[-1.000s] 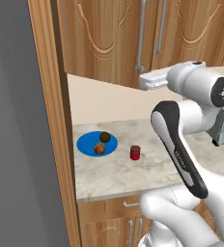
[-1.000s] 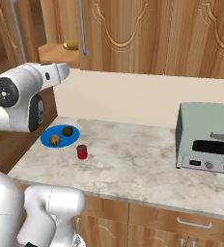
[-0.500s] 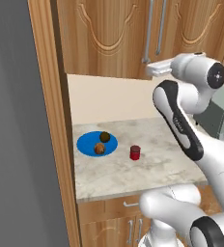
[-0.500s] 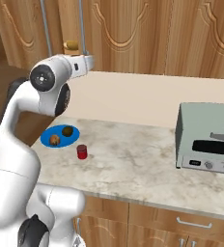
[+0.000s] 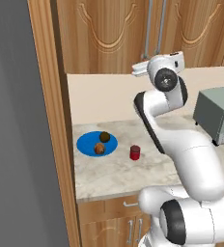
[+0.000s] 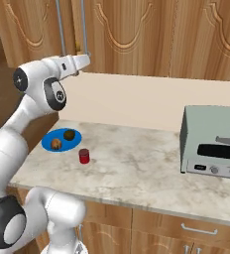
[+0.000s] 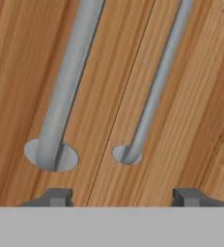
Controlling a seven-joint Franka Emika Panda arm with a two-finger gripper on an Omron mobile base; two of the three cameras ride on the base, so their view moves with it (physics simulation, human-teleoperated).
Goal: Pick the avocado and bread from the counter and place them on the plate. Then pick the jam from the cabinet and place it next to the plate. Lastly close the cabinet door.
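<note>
The blue plate [image 5: 86, 144] [image 6: 65, 147] lies on the counter [image 5: 114, 173] [image 6: 137, 168] with the dark avocado [image 5: 105, 136] [image 6: 71, 134] and the orange-brown bread [image 5: 100, 149] [image 6: 57, 144] on it. Just right of the plate stands the red jam [image 5: 135, 152] [image 6: 84, 156]. The left door of the cabinet [image 5: 104, 34] [image 6: 127, 34] [image 7: 191, 72] stands slightly ajar. My gripper [image 5: 136, 71] [image 6: 87, 59] [image 7: 122, 198] is raised against the doors at the foot of their two silver handles [image 7: 61, 106]. It is open, with nothing between its tips.
A grey toaster oven [image 5: 219, 113] [image 6: 216, 146] stands on the right of the counter. A tall wooden side panel [image 5: 51, 120] bounds the counter on the left. Drawers [image 6: 186, 228] run below the counter edge.
The arm has swung up and in towards the cabinet. The door, part open a second ago with the shelf showing, is now nearly shut but still slightly ajar. Plate, avocado, bread and jam have not moved.
</note>
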